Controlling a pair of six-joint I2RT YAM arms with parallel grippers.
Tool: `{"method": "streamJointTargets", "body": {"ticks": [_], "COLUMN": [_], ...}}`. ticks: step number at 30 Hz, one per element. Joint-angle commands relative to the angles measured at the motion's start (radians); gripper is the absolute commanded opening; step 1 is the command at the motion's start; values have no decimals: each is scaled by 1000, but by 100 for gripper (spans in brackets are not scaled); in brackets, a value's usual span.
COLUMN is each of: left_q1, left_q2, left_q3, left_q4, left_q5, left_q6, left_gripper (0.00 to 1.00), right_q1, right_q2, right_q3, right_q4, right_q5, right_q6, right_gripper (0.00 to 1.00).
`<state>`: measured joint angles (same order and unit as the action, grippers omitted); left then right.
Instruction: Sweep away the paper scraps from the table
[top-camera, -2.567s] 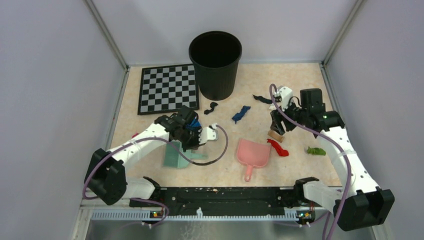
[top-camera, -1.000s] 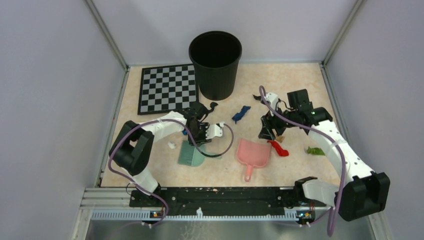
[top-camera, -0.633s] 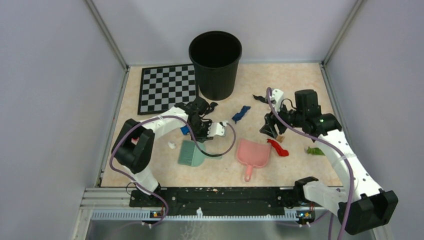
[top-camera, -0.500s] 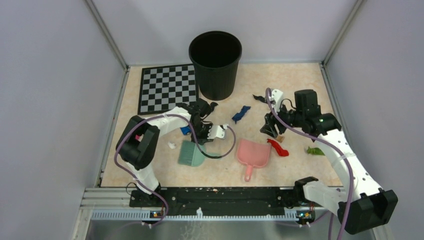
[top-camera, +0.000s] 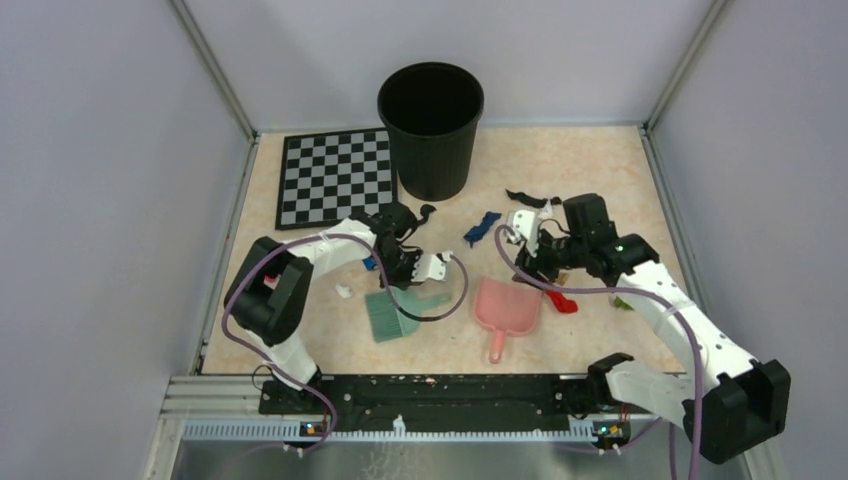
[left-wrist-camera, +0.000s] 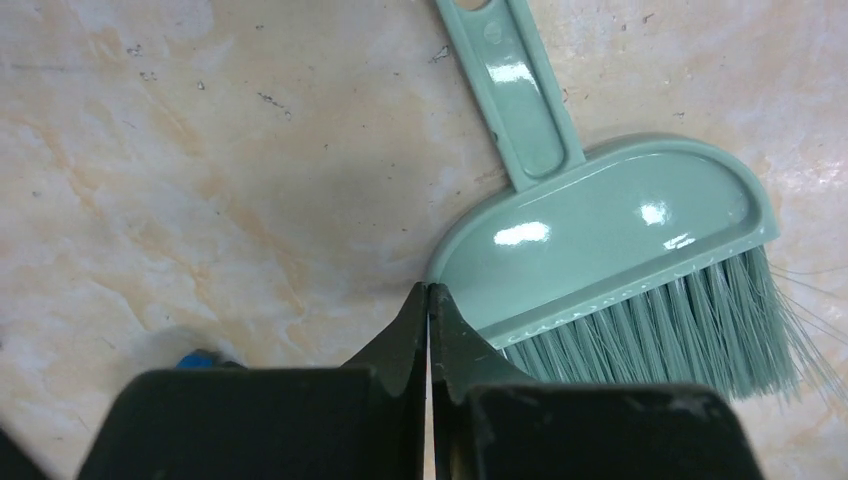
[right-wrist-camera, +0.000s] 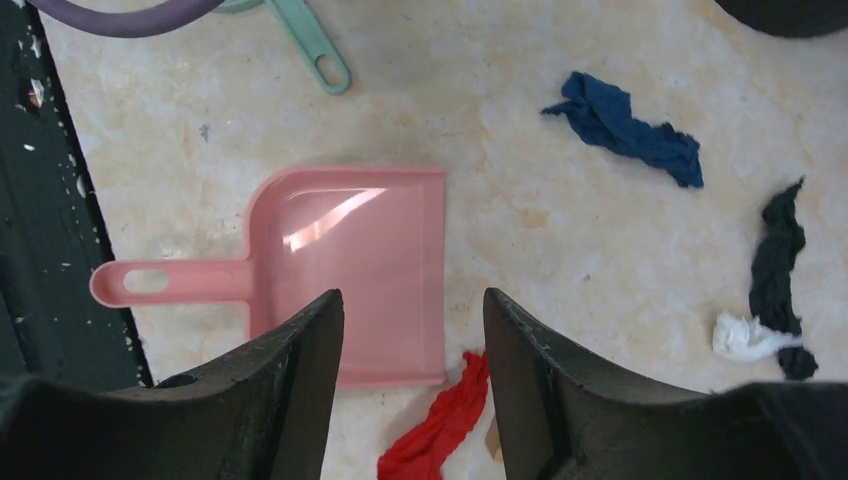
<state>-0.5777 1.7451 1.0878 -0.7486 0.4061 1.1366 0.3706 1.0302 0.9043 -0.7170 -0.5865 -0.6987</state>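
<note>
The left end effector (left-wrist-camera: 428, 300) has its two black fingers pressed together, tip to tip, with nothing caught between them. The tips sit low over the tabletop (top-camera: 590, 160) right at the rounded corner of the grey-green brush (left-wrist-camera: 610, 225). Whether they touch its back edge or stand just beside it cannot be told. The brush lies flat, its bristles fanned toward the lower right of the left wrist view and its handle running up and away. A small blue bit (left-wrist-camera: 200, 357) peeks out beside the base of the left finger.

The right end effector (right-wrist-camera: 412, 325) is spread and holds nothing. It hovers over the open front edge of the pink dustpan (right-wrist-camera: 350, 255), which lies flat with its handle pointing toward the arms' base rail.

The paper scraps lie loose on the tabletop. A red scrap (right-wrist-camera: 445, 420) rests just beside the front corner of the dustpan. A dark blue scrap (right-wrist-camera: 625, 128) lies farther out, between the dustpan and the black bin (top-camera: 431, 128). A long black scrap (right-wrist-camera: 780, 265) touches a white scrap (right-wrist-camera: 745, 338) at its lower end. In the top view a second black scrap (top-camera: 427, 213) lies near the foot of the bin. A green scrap (top-camera: 622, 300) shows partly behind the right arm, and a tiny white bit (top-camera: 343, 291) sits left of the brush. The checkerboard mat (top-camera: 335, 177) lies left of the bin.
</note>
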Motion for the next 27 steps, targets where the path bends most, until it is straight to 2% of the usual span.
{"method": "streamJointTargets", "body": {"ticks": [1,7,12,14,18,23,24,27], "left_q1": [11,29,30,30,32,44,72,195], "left_q2": [-42,-189,-252,-266,-338,-374,-387,-447], "left_q3": [-117,-209,-224,-223,-273,-257,-249,-259], "left_q4": [70,151,194,201,274,243,214,147], "left_q5": [42,178,207,213,231,165,153,150], "left_q6": [-75,-153,-192,-197,-185,-243,-252,-269], "left_gripper": [0,0,0,0,0,0,3,26], "right_q1": [87,210,264,275,301,334,337,353], "right_q2": [70,222,357,449,578,652,663,698], "right_q3": [-38,-72,-52,7,99,128,137,166], "right_q4": [178,325,445,386,226,198,198,187], "right_q5": [-11,-80,-140,-190,-237,-220,-219,-207], "right_q6": [-127,-289,-397,-419,-571,-617,-611,-599], "right_gripper": [54,54,55,55,56,58,58,57]}}
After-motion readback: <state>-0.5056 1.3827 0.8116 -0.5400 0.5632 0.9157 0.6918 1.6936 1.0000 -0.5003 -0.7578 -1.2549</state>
